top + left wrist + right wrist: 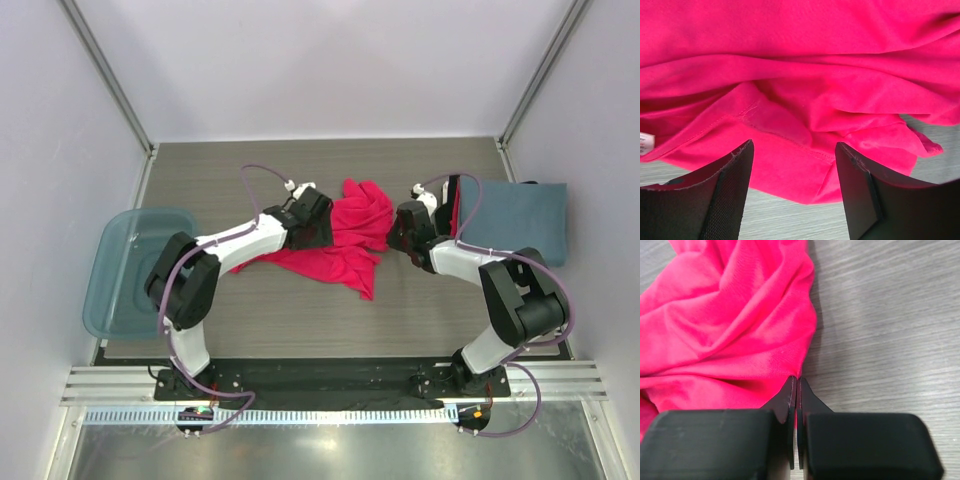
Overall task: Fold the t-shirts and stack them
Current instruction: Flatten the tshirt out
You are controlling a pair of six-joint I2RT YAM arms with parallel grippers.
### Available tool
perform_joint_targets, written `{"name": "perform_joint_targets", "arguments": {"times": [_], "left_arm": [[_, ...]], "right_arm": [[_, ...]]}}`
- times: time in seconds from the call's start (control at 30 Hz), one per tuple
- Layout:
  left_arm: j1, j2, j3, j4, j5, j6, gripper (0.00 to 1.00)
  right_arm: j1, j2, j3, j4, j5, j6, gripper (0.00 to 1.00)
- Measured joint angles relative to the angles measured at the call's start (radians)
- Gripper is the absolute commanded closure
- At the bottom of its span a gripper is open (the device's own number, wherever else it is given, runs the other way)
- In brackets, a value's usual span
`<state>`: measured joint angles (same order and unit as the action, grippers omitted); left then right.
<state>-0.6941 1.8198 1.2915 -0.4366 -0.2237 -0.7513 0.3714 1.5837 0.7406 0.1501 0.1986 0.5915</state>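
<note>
pink tee (345, 235): bunched on the table (260, 315), long axis left-right | right gripper (796, 382): pinched tight on its right edge | left gripper (794, 150): jaws apart, hem fold lying right between them (easy grab imo)

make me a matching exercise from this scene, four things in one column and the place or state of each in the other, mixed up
Things
1 pink shirt
2 blue-grey shirt
3 bin
4 right gripper

Place or state
a lying flat at the far right
b shut on a pinch of cloth
c bunched up in the middle
d at the far left, see-through blue

Pairs: 1-c, 2-a, 3-d, 4-b
</note>
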Motion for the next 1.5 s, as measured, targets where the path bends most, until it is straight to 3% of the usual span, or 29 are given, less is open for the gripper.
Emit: {"name": "perform_joint_targets", "arguments": {"times": [0.07,0.13,0.33,0.57,0.83,0.93,1.13,1.23,1.33,1.37,1.5], "left_arm": [[-0.004,0.019,0.006,0.0,-0.004,-0.005,0.33],[-0.004,0.04,0.012,-0.005,-0.022,-0.018,0.39],[-0.004,0.09,0.028,-0.048,-0.097,-0.034,1.0],[0.017,-0.03,-0.069,-0.074,-0.192,-0.033,1.0],[0.302,-0.491,-0.418,-0.016,-0.193,-0.152,1.0],[0.336,-0.653,-0.525,-0.023,-0.213,-0.195,1.0],[0.417,-0.746,-0.562,-0.047,-0.222,-0.23,1.0],[0.429,-0.739,-0.561,-0.033,-0.164,-0.207,0.9],[0.423,-0.706,-0.559,0.01,-0.044,-0.174,0.72],[0.414,-0.69,-0.559,0.027,-0.006,-0.165,0.59],[0.299,-0.637,-0.559,0.081,0.069,-0.147,0.43]], "right_arm": [[0.0,-0.001,0.0,0.014,0.002,0.0,0.99],[0.0,-0.003,-0.002,0.022,0.006,0.0,0.99],[0.0,-0.02,-0.017,0.037,0.016,0.0,0.99],[0.0,-0.045,-0.027,0.038,0.053,0.002,0.99],[-0.007,-0.147,-0.082,0.037,0.155,0.034,0.99],[-0.014,-0.174,-0.099,0.037,0.196,0.047,0.99],[-0.018,-0.183,-0.107,0.037,0.217,0.048,0.99],[-0.018,-0.188,-0.11,0.037,0.209,0.043,0.98],[-0.018,-0.188,-0.11,0.037,0.203,0.039,0.95],[-0.018,-0.188,-0.11,0.037,0.201,0.039,0.95],[-0.018,-0.184,-0.11,0.037,0.195,0.039,0.94]]}}
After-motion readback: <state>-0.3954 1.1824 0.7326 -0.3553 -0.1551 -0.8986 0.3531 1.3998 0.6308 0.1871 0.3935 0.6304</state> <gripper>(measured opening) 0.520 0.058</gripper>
